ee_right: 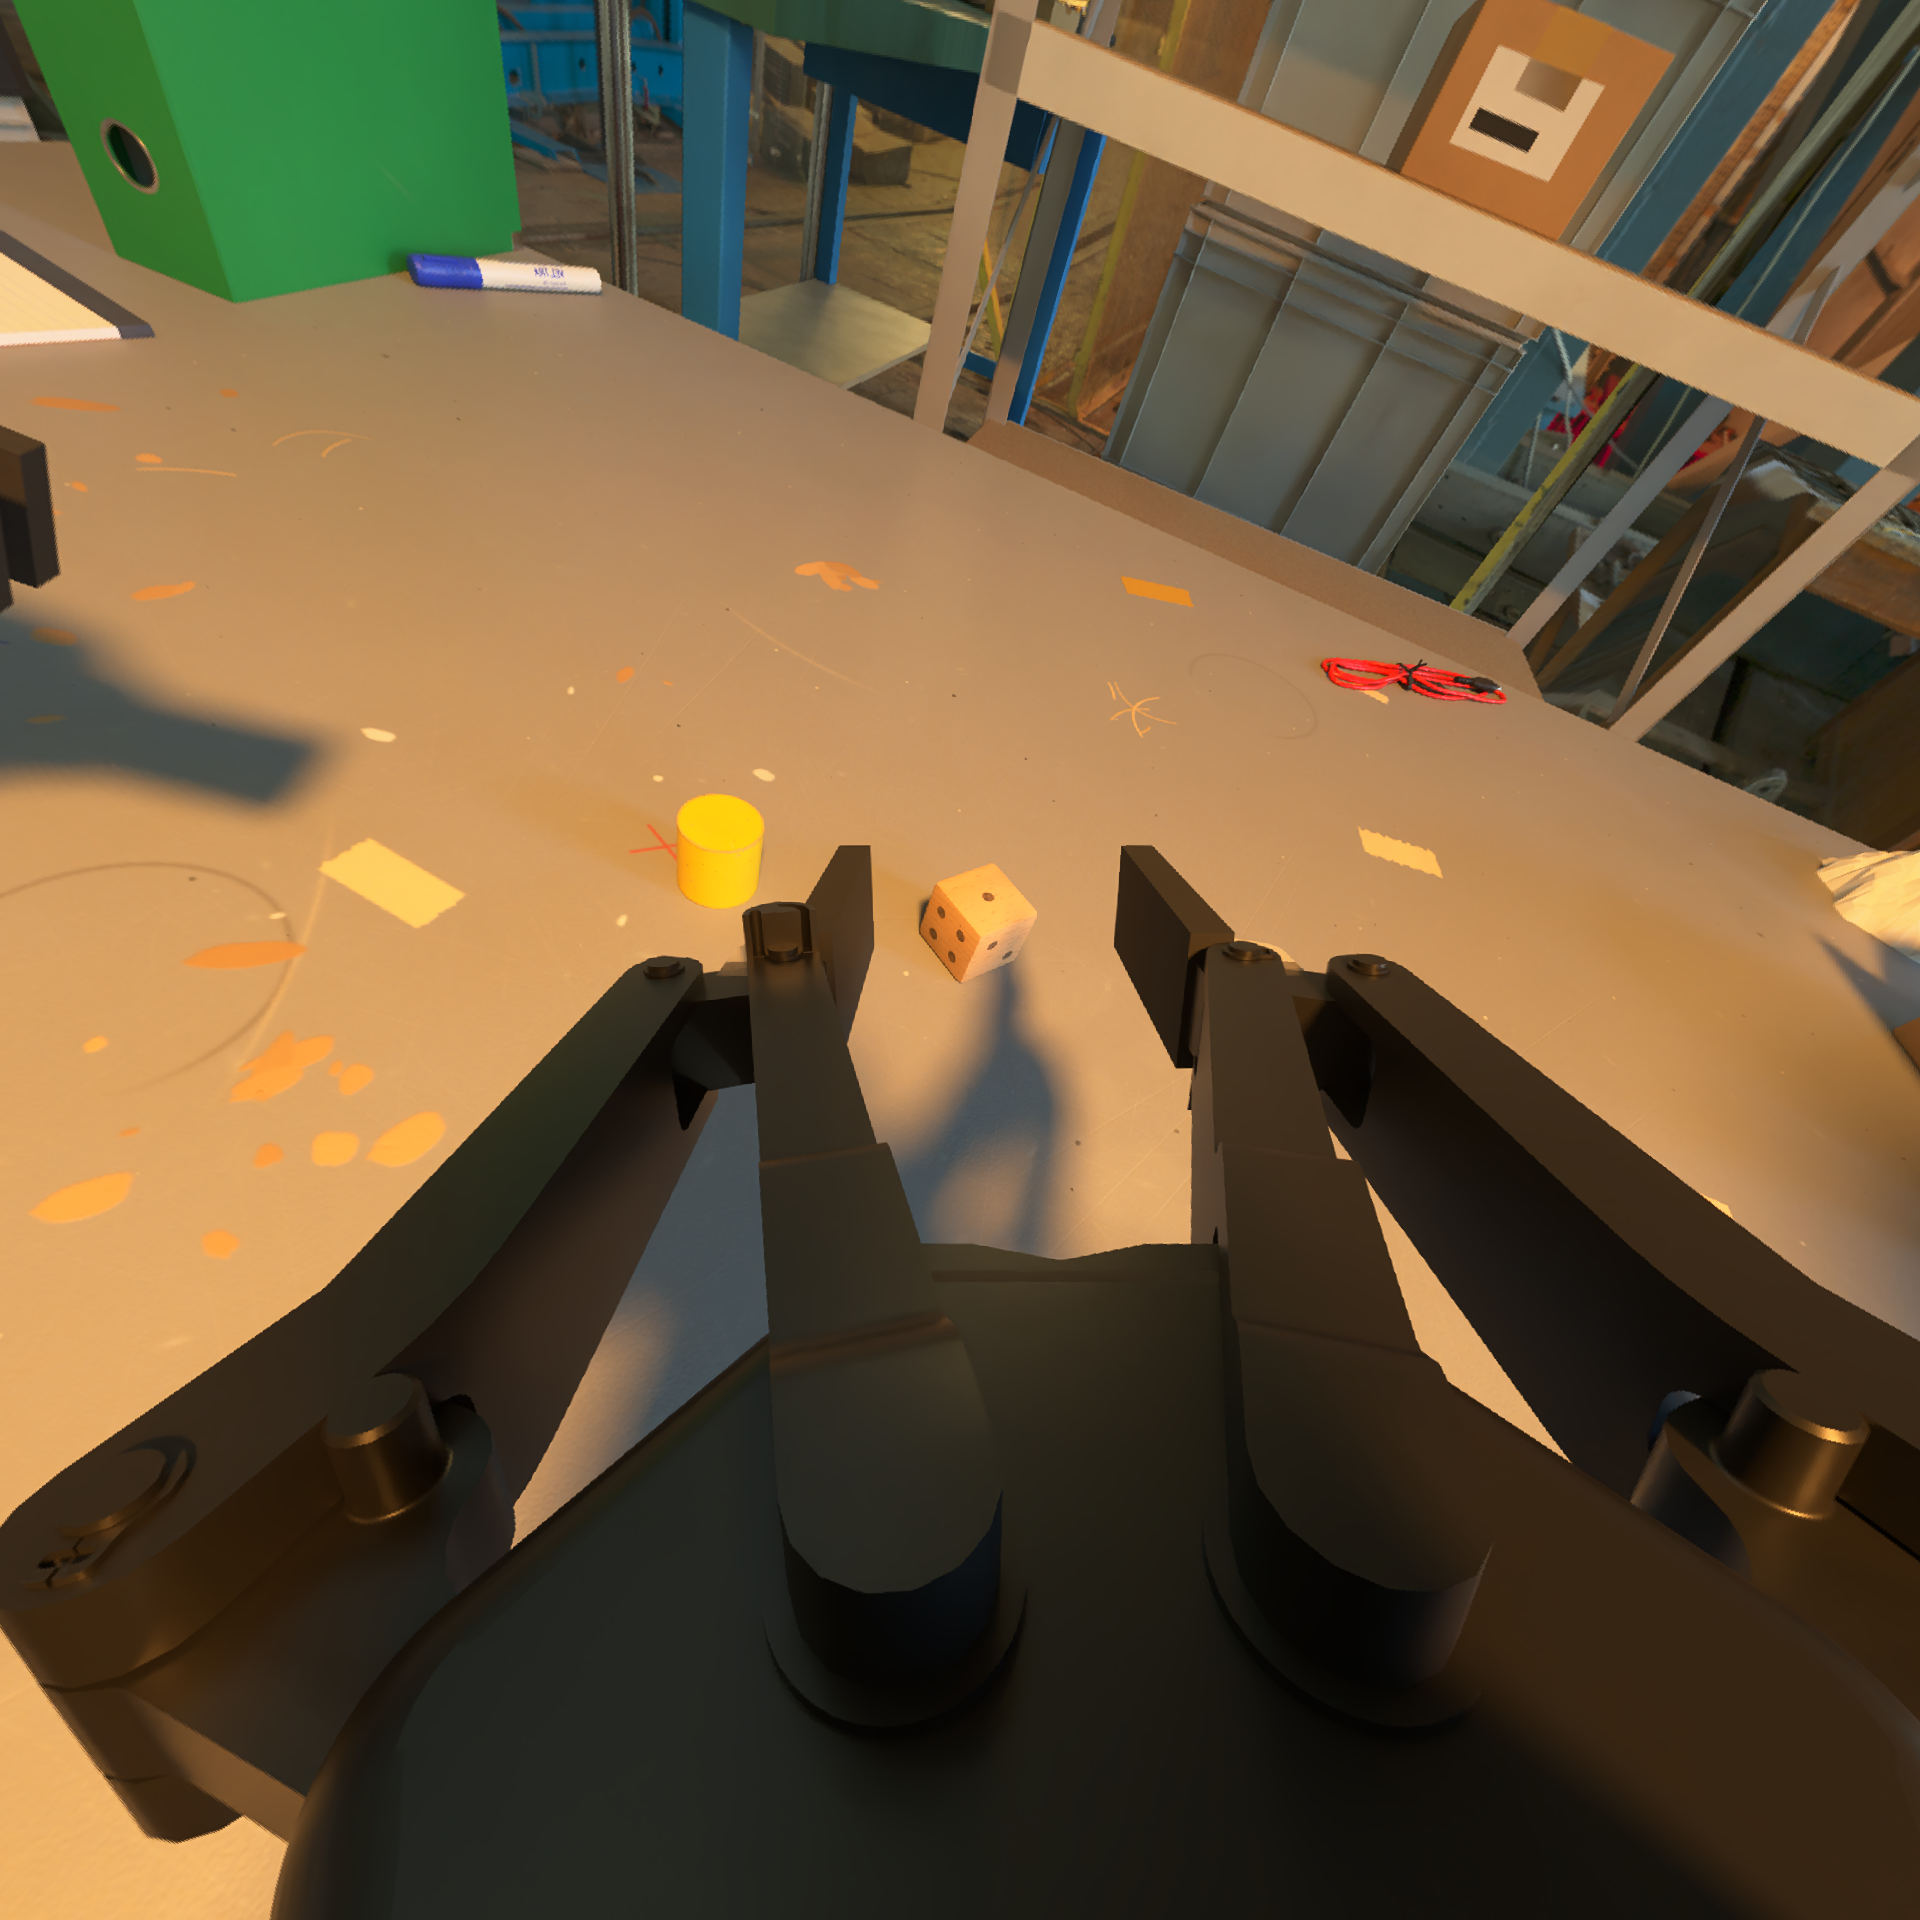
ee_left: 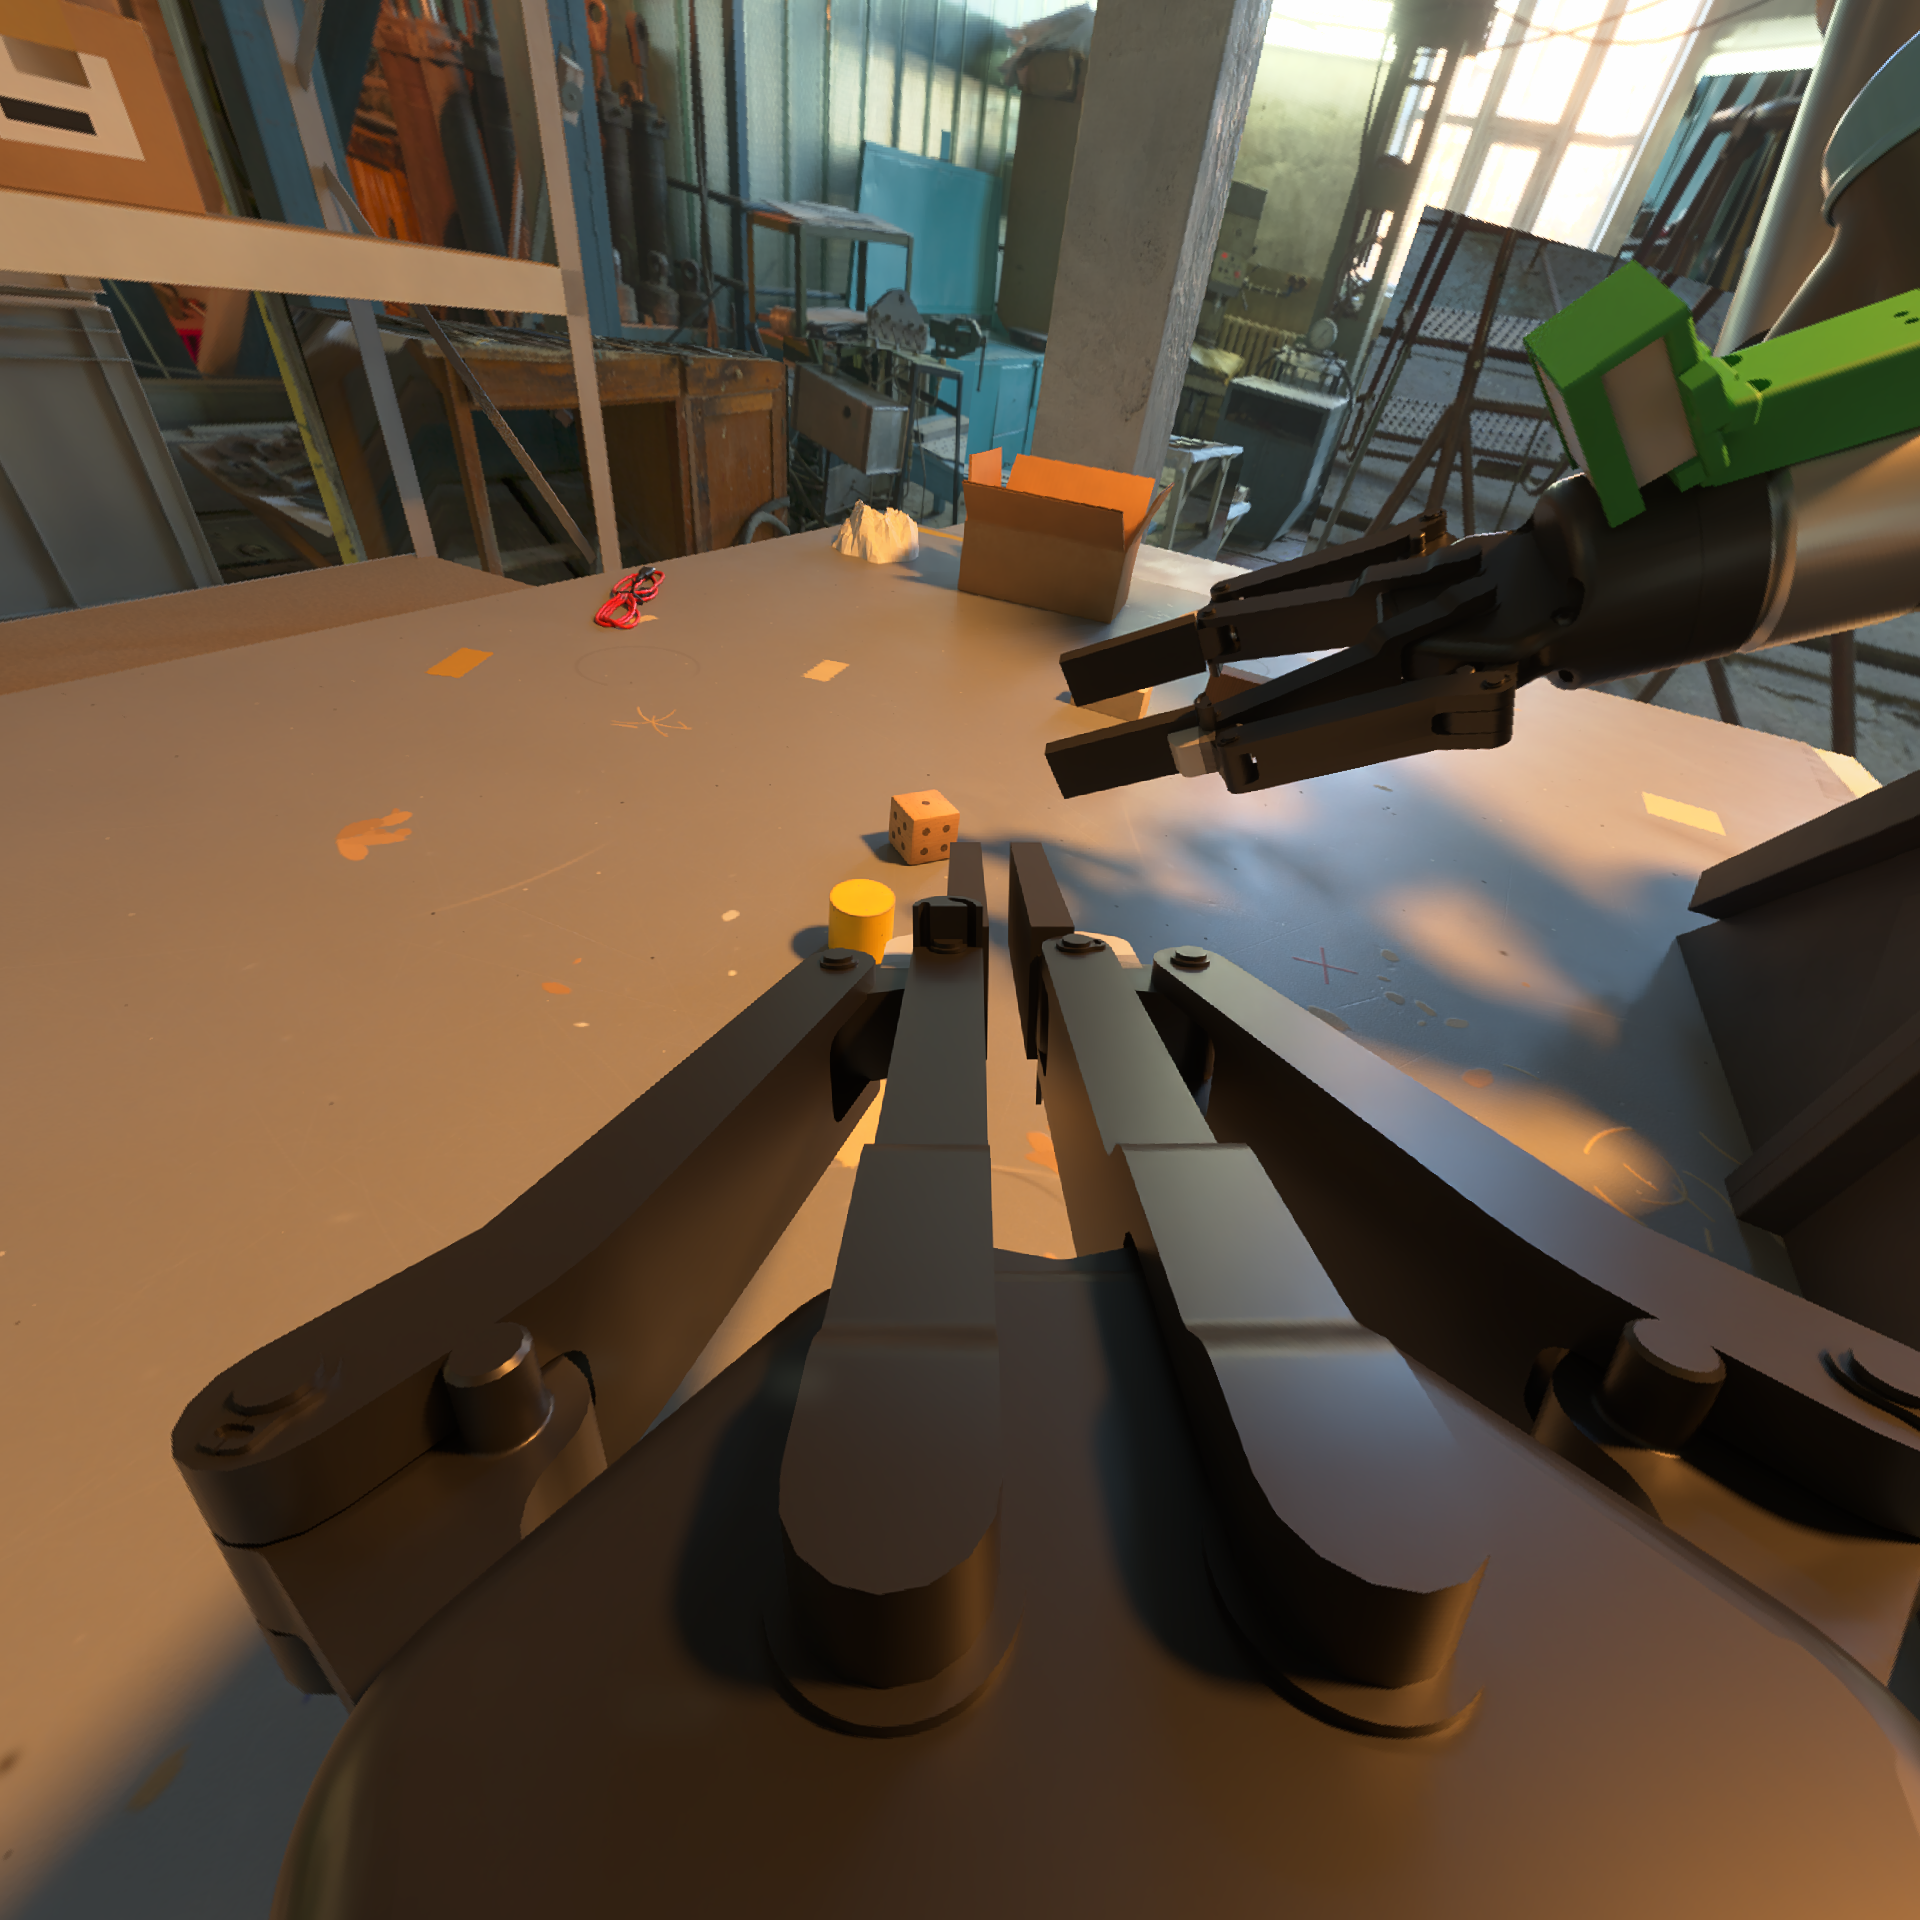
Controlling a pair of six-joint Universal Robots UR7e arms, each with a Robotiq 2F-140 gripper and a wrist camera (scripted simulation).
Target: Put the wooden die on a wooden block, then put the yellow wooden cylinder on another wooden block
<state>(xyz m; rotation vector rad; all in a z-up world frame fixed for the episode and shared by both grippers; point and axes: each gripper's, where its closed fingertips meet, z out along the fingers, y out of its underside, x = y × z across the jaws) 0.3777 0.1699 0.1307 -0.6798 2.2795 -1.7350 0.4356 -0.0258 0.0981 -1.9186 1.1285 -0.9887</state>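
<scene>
The wooden die [ee_right: 977,923] lies on the table, seen between the fingertips of my open right gripper [ee_right: 995,883], which hovers above it without touching. The yellow cylinder [ee_right: 719,850] stands upright just left of the die. In the left wrist view, the die [ee_left: 923,826] and the cylinder [ee_left: 860,916] sit just beyond my left gripper [ee_left: 995,862], which is shut and empty. The right gripper [ee_left: 1070,717] shows there too, open, above the table right of the die. A pale wooden piece [ee_left: 1127,704] peeks out behind its fingers.
A green binder [ee_right: 260,135] and a blue-and-white marker [ee_right: 504,273] are at the top left of the right wrist view. A red cable [ee_right: 1413,681] lies near the table edge. An open cardboard box [ee_left: 1049,540] and crumpled white paper [ee_left: 878,532] sit at the back. Dark mounts [ee_left: 1818,1039] rise at the right.
</scene>
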